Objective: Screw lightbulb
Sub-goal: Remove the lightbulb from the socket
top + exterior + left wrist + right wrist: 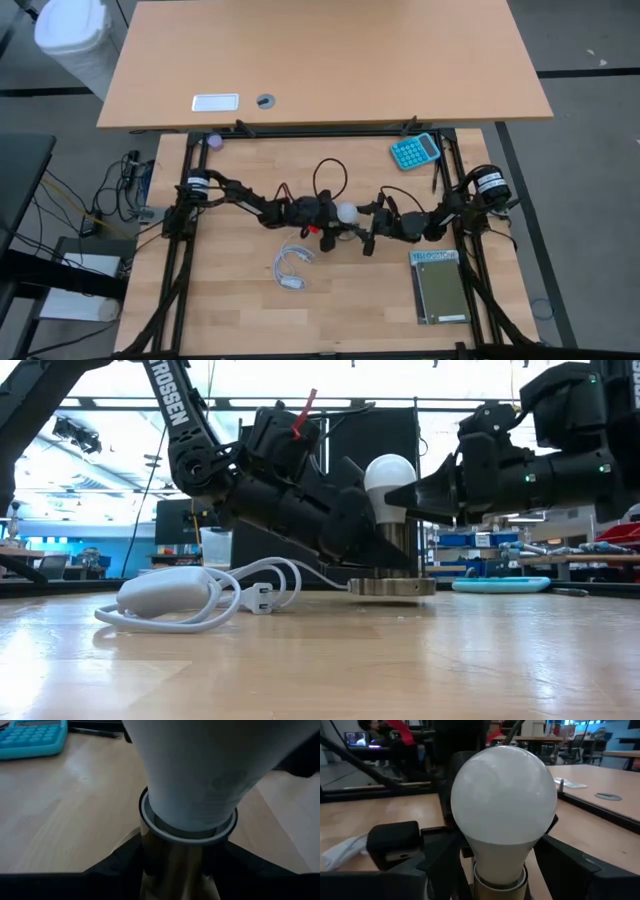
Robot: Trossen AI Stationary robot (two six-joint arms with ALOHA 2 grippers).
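Coiled white cable [190, 595] up front; behind it we see the lightbulb [390, 478] upright in its socket [392, 586], left gripper [375, 545] clamping the brass holder, right gripper [405, 495] around the bulb, grip unclear

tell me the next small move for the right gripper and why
Probably close on the bulb and twist again. The bulb stands upright in the socket, the left gripper clamps the socket stem, and the right gripper sits at the bulb's neck.
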